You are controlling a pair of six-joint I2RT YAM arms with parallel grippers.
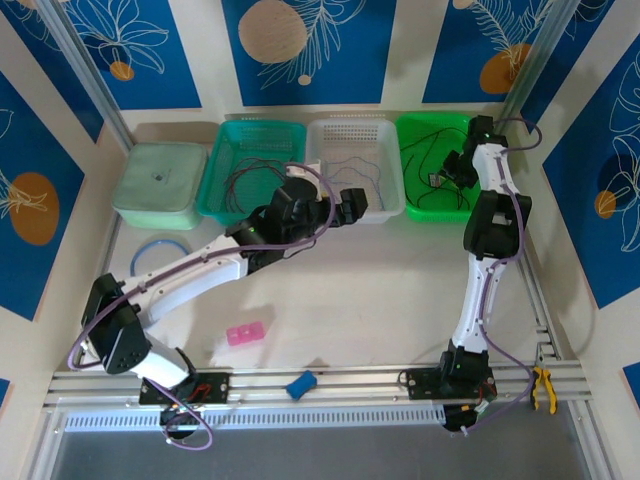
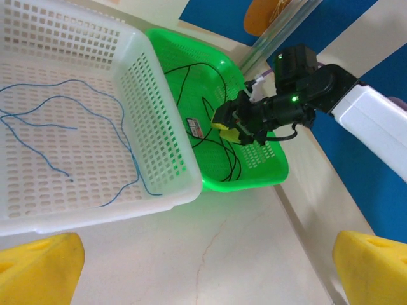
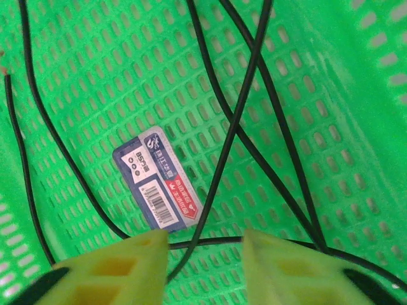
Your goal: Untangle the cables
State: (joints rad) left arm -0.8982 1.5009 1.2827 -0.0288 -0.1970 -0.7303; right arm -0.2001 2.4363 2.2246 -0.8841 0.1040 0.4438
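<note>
In the green basket (image 2: pixel 248 183), upper right in the top view, the right gripper (image 3: pixel 206 240) hangs low over the black cables (image 3: pixel 220 165) – its jaws parted, one strand crossing the gap, seemingly not pinched. The left gripper (image 2: pixel 206 260) hovers beside the white basket (image 2: pixel 159 127), jaws spread wide; a blue cable (image 2: pixel 130 149) curls inside it. Left of that, thin dark cables (image 1: pixel 245 180) lie in the teal basket (image 1: pixel 212 170).

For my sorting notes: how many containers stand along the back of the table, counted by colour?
Pale green lidded box: 1
Teal basket: 1
White basket: 1
Bright green basket: 1
Total: 4
</note>
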